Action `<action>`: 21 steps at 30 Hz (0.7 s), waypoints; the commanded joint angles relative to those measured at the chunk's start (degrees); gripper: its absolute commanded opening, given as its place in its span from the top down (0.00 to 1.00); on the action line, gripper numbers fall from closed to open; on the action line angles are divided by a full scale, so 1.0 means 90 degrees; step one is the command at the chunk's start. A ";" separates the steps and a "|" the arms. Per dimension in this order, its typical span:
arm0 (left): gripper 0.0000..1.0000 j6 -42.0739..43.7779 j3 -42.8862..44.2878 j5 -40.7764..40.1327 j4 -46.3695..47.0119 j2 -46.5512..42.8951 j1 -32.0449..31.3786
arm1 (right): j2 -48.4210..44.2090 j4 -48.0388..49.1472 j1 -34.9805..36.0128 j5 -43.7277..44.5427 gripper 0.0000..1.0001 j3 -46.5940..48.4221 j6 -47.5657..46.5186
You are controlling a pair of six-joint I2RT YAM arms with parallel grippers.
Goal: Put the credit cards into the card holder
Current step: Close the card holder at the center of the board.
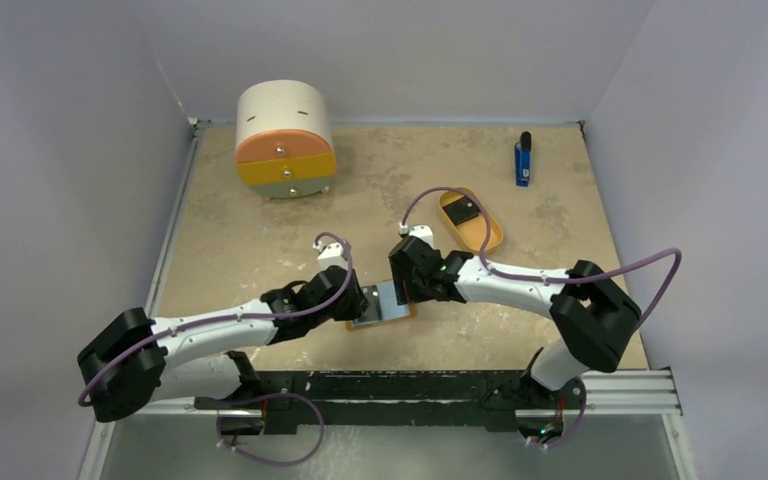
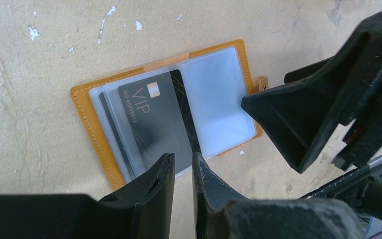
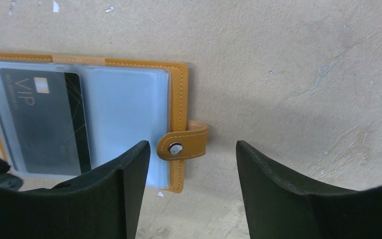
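Observation:
The orange card holder lies open on the table, its clear pockets facing up. It also shows in the left wrist view and the right wrist view. A black VIP credit card sits inside a clear pocket and shows in the right wrist view too. My left gripper hovers at the holder's near edge by that card, jaws a narrow gap apart with nothing between. My right gripper is wide open over the snap tab. Another black card lies in the tan oval tray.
The tan oval tray stands behind the right arm. A round drawer cabinet is at the back left. A blue-and-black stick lies at the back right. The two grippers are close together over the holder.

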 commanded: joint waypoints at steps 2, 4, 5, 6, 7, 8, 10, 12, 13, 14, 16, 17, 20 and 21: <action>0.81 -0.0164 -0.0127 -0.0268 -0.0197 -0.0509 -0.0024 | 0.0070 -0.0123 0.0040 0.0231 0.39 0.0222 0.0119; 0.81 -0.0240 -0.0159 -0.0388 -0.0356 -0.0690 -0.0024 | 0.0104 -0.0079 0.0040 0.0205 0.44 0.0231 0.0105; 0.81 -0.0297 -0.0176 -0.0469 -0.0445 -0.0792 -0.0024 | 0.0123 -0.0068 0.0040 0.0193 0.46 0.0247 0.0103; 0.81 -0.0357 -0.0190 -0.0578 -0.0566 -0.0889 -0.0025 | 0.0143 -0.0058 0.0040 0.0181 0.47 0.0258 0.0097; 0.81 -0.0444 -0.0228 -0.0680 -0.0686 -0.0992 -0.0030 | 0.0160 -0.0057 0.0040 0.0178 0.48 0.0274 0.0094; 0.80 -0.0535 -0.0259 -0.0790 -0.0807 -0.1098 -0.0025 | 0.0174 -0.0070 0.0031 0.0177 0.49 0.0287 0.0094; 0.79 -0.0741 -0.0345 -0.1022 -0.1079 -0.1261 -0.0024 | 0.0206 -0.0087 0.0036 0.0167 0.52 0.0300 0.0103; 0.78 -0.0924 -0.0443 -0.1130 -0.1221 -0.1363 -0.0029 | 0.0218 -0.0103 0.0039 0.0127 0.57 0.0301 0.0109; 0.77 -0.0982 -0.0490 -0.1160 -0.1265 -0.1387 -0.0025 | 0.0219 -0.0111 0.0038 0.0097 0.60 0.0299 0.0105; 0.77 -0.1036 -0.0538 -0.1187 -0.1304 -0.1401 -0.0024 | 0.0211 -0.0121 0.0040 0.0086 0.63 0.0291 0.0100; 0.77 -0.1138 -0.0628 -0.1256 -0.1392 -0.1403 -0.0024 | 0.0152 -0.0168 0.0037 0.0080 0.69 0.0281 0.0085; 0.77 -0.1172 -0.0656 -0.1282 -0.1414 -0.1395 -0.0024 | 0.0100 -0.0193 0.0034 0.0088 0.72 0.0281 0.0084; 0.77 -0.1199 -0.0734 -0.1330 -0.1375 -0.1350 -0.0024 | -0.0130 -0.0288 0.0038 0.0110 0.82 0.0268 0.0069; 0.77 -0.1199 -0.0736 -0.1356 -0.1358 -0.1316 -0.0025 | -0.0203 -0.0332 0.0040 0.0114 0.86 0.0255 0.0065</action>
